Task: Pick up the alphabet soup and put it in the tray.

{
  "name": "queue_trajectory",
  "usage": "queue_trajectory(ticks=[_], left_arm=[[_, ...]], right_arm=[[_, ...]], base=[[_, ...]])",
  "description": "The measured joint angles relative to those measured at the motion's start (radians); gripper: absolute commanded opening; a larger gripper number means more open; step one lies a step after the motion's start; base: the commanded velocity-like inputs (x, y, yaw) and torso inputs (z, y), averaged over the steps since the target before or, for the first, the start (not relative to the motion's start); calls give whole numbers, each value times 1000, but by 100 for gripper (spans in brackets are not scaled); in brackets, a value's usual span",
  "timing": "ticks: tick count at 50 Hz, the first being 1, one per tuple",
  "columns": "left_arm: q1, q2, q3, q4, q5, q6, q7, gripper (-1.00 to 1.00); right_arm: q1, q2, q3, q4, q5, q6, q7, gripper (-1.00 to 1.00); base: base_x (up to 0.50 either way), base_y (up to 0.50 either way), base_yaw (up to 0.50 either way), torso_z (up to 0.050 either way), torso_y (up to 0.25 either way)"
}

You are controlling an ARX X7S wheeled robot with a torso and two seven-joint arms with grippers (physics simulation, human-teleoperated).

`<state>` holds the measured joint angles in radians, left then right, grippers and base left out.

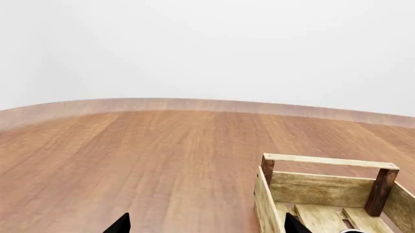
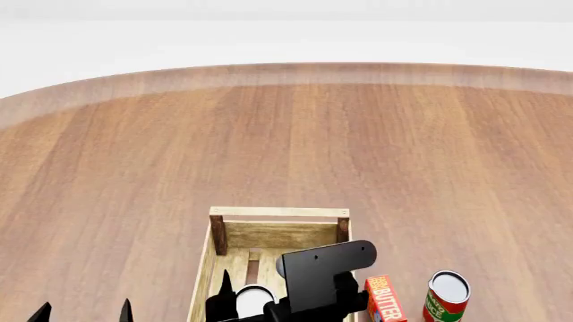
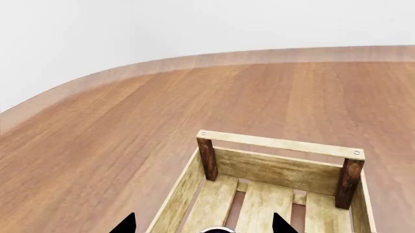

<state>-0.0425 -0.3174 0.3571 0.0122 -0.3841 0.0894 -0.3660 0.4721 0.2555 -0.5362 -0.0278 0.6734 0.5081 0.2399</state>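
Observation:
The tray [image 2: 278,212] is a light-wood slatted crate near the table's front middle; it also shows in the right wrist view [image 3: 280,143] and the left wrist view [image 1: 327,160]. The alphabet soup shows only as a pale round lid [image 2: 254,299] low inside the tray, and as a sliver of lid [image 3: 218,229] between my right fingers; its label is hidden. My right gripper [image 3: 203,224] is over the tray's near end, open over the can. My left gripper [image 2: 83,312] is open and empty, left of the tray, with bare table between its fingertips [image 1: 121,224].
A red-and-green can [image 2: 445,298] stands right of the tray, with an orange-red butter box [image 2: 385,300] between them. The round wooden table [image 2: 286,134] stretches far and to both sides, with its curved edge at the back.

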Motion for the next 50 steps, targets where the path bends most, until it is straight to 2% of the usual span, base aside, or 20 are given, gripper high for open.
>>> queue_trajectory(ticks=[19,50], left_arm=[[20,-21,-4,70,0,-7,-25,100],[62,-83,-11,335,-28,-77,-84,100]], right_arm=[[-88,58,47,-231,28,-11,107,100],[-165,157,109,-536,92,50,268,100]], base=[[0,0,0,0,0],[0,0,0,0,0]])
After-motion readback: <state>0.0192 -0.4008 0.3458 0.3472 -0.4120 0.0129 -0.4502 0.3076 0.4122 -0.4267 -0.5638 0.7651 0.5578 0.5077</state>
